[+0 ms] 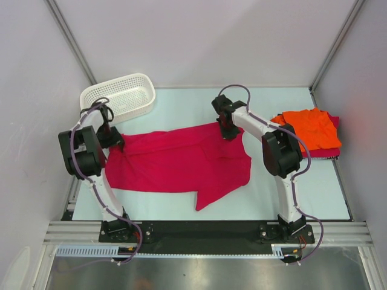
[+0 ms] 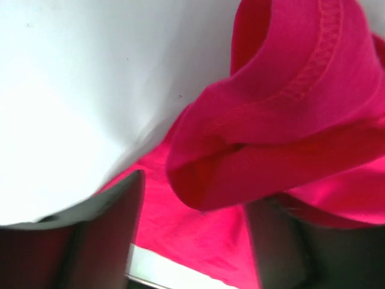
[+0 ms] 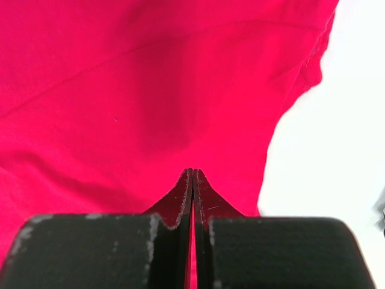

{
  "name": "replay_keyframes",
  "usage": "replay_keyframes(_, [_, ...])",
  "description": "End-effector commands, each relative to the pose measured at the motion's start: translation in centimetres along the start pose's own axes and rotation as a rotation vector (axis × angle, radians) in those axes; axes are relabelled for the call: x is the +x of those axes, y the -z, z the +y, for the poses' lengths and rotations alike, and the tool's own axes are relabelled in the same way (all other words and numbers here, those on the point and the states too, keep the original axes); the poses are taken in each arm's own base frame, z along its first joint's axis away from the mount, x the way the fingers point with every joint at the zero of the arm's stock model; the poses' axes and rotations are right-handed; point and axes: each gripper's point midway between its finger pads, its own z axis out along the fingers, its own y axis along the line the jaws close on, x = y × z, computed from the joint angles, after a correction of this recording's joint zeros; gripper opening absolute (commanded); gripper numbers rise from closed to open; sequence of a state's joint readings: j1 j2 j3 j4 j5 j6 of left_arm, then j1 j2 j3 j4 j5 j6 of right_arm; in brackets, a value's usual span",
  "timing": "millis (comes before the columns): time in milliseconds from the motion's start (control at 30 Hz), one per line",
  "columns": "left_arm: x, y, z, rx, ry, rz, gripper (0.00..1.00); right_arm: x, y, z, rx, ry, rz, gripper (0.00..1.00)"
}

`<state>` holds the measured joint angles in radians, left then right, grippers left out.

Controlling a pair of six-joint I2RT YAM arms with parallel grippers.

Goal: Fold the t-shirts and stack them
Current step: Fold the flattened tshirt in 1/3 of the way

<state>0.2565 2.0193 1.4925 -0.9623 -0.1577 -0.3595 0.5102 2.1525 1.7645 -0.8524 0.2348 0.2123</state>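
1. Left pincer (image 2: 198,195): open. Its dark fingers (image 2: 108,235) stand well apart. A rolled hem of the crimson soft-cloth short-sleeved t-shirt (image 1: 181,160) bulges between and ahead of them and is not clamped.
2. The crimson shirt lies spread on the pale flat table (image 1: 290,187), reaching from the left pincer across to the right pincer. One sleeve points back towards the arm bases.
3. Right pincer (image 3: 192,176): closed, the fingers meeting tip to tip. It sits low over the shirt's far right part. No cloth is nipped between the tips. Bare table shows just to its right.
4. White plastic mesh basket (image 1: 118,98): near the left pincer, just beyond it on the far side and apart from the spread shirt.
5. Folded bright orange cloth t-shirt (image 1: 311,128): to the right of the right pincer and apart from it. It rests on a second crimson t-shirt (image 1: 331,153), whose edges show along its right and near sides.
6. Obstructions: in the overhead view the right arm's elbow covers the orange shirt's left edge, and the left arm hides the spread shirt's left margin.
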Motion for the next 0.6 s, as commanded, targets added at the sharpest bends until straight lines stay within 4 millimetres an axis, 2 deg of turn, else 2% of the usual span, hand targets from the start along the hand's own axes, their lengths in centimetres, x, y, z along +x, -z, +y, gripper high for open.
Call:
replay_keyframes(0, [-2.0,4.8,-0.3,0.083,0.053,-0.138,0.9,-0.1,2.1,-0.6,-0.008,-0.02,-0.009,0.0])
replay_keyframes(33, [-2.6,6.0,-0.5,0.119,0.051,-0.183,0.99,-0.2,2.8,-0.9,-0.013,-0.033,-0.026,0.0])
replay_keyframes(67, [-2.9,8.7,-0.7,0.173,0.051,-0.255,1.0,-1.0,4.8,-1.2,-0.029,-0.056,-0.081,0.0])
replay_keyframes(133, [-3.0,11.0,-1.5,0.261,0.037,-0.32,1.0,-0.8,5.8,-2.1,-0.053,-0.111,-0.125,0.0])
replay_keyframes(167, [-3.0,12.1,-1.6,0.285,0.034,-0.356,1.0,-0.7,6.3,-2.6,-0.061,-0.137,-0.142,0.06])
replay_keyframes(200, [-2.4,13.6,-1.8,0.339,0.027,-0.385,1.0,-1.6,8.3,-3.2,-0.095,-0.188,-0.21,0.14])
replay_keyframes(233, [-2.7,14.3,-2.0,0.36,0.021,-0.42,0.99,-0.1,7.7,-3.4,-0.128,-0.207,-0.177,0.3])
replay_keyframes(267, [-2.6,14.7,-2.2,0.378,0.018,-0.436,1.0,0.2,7.6,-4.7,-0.13,-0.249,-0.18,0.4])
replay_keyframes(300, [-2.3,14.5,-2.3,0.388,0.015,-0.434,1.0,0.0,7.7,-5.2,-0.144,-0.273,-0.198,0.5])
replay_keyframes(333, [-2.4,14.5,-2.4,0.398,0.013,-0.442,1.0,1.0,6.8,-5.8,-0.128,-0.286,-0.17,0.64])
replay_keyframes(400, [-2.5,13.7,-2.6,0.395,0.011,-0.432,1.0,1.6,5.4,-7.0,-0.086,-0.301,-0.142,0.78])
replay_keyframes(467, [-2.7,11.8,-2.6,0.358,0.012,-0.402,1.0,1.3,4.3,-7.9,-0.055,-0.307,-0.158,0.86])
replay_keyframes(500, [-3.0,11.5,-2.6,0.345,0.009,-0.396,1.0,1.1,3.8,-8.2,-0.057,-0.316,-0.162,0.87])
replay_keyframes(567, [-3.4,9.7,-2.3,0.305,-0.004,-0.363,1.0,0.3,2.6,-7.7,-0.101,-0.327,-0.171,0.88])
